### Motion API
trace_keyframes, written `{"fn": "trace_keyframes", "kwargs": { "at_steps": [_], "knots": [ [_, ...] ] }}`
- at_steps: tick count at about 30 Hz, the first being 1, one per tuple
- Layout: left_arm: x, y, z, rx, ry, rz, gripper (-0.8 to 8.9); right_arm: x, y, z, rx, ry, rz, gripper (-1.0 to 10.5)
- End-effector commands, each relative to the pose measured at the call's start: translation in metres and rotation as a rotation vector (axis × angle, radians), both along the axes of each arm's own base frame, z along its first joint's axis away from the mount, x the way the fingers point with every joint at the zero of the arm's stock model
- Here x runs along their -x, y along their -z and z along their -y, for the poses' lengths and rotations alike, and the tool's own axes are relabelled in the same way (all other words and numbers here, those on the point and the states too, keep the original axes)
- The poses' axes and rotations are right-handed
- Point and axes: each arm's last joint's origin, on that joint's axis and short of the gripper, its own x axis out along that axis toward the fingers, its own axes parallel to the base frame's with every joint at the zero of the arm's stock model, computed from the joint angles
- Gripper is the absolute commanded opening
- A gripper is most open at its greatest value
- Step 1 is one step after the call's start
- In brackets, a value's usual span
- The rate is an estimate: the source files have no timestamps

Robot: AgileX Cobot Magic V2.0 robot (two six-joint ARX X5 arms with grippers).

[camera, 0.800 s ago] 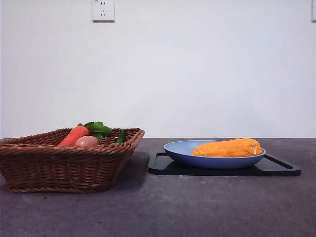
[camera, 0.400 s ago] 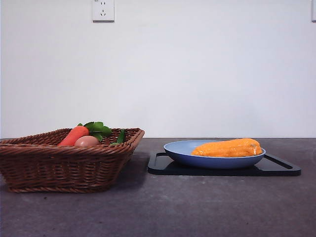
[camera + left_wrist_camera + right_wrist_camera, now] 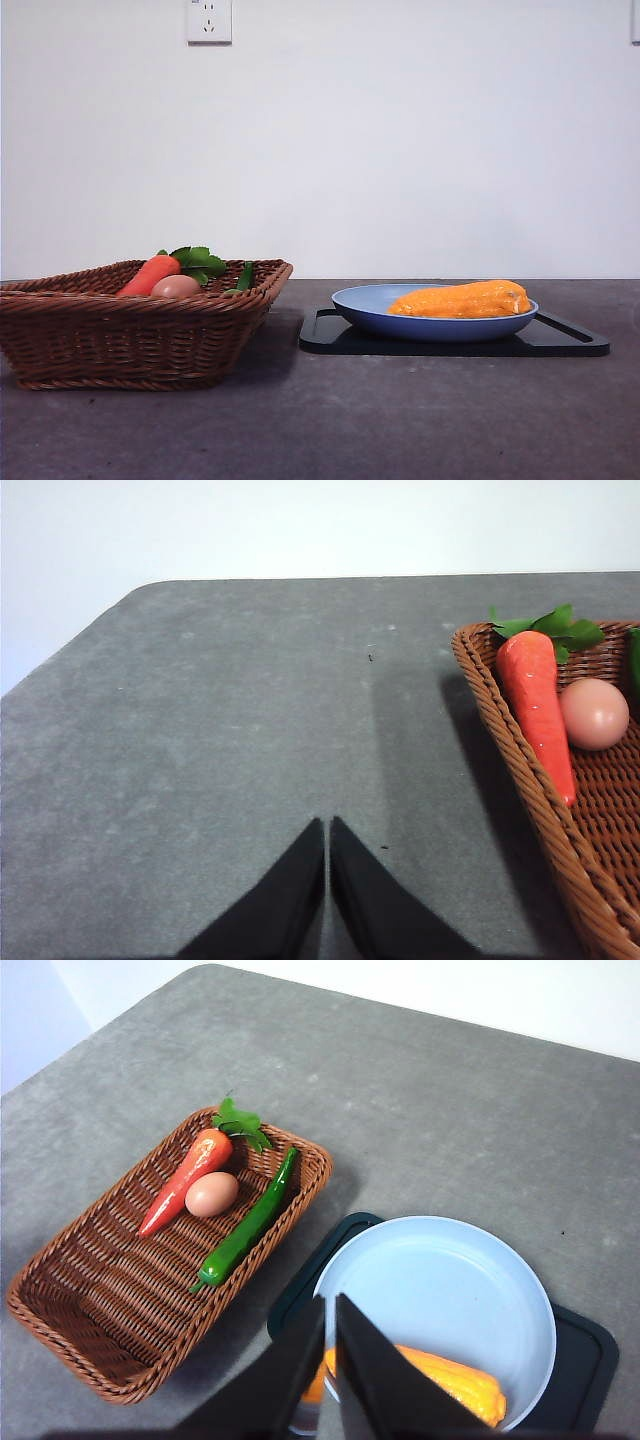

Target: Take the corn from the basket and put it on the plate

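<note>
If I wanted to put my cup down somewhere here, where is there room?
Bare table lies beyond the basket and plate, and outside the basket's carrot side. Half the basket floor is bare. Crowded: carrot, egg and green pepper lie together; the corn fills one plate edge.

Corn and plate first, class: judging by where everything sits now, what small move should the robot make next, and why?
Probably none beyond keeping both arms back. The corn already lies in the plate, out of the basket. The right gripper, shut and empty, is held back from the plate; the left gripper, shut, is over bare table beside the basket.
</note>
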Motion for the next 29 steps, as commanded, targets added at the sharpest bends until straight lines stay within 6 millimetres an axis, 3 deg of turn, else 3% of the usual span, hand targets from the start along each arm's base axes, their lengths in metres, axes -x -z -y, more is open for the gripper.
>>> {"fn": "trace_keyframes", "kwargs": {
  "at_steps": [1, 18, 25, 29],
  "knots": [
    [-0.001, 0.01, 0.0, 0.007, -0.002, -0.03, 0.08, -0.002, -0.005, -0.001, -0.003, -0.005, 0.021, 0.0],
    [-0.001, 0.01, 0.0, 0.007, -0.002, -0.03, 0.08, -0.003, -0.006, 0.0, 0.028, -0.015, 0.065, 0.0],
    [-0.001, 0.01, 0.0, 0.007, -0.002, -0.03, 0.08, 0.006, -0.018, 0.026, 0.086, 0.153, 0.185, 0.0],
    [-0.001, 0.01, 0.0, 0.007, -0.002, -0.03, 0.08, 0.022, -0.008, 0.044, 0.058, 0.227, 0.276, 0.0]
  ]
}}
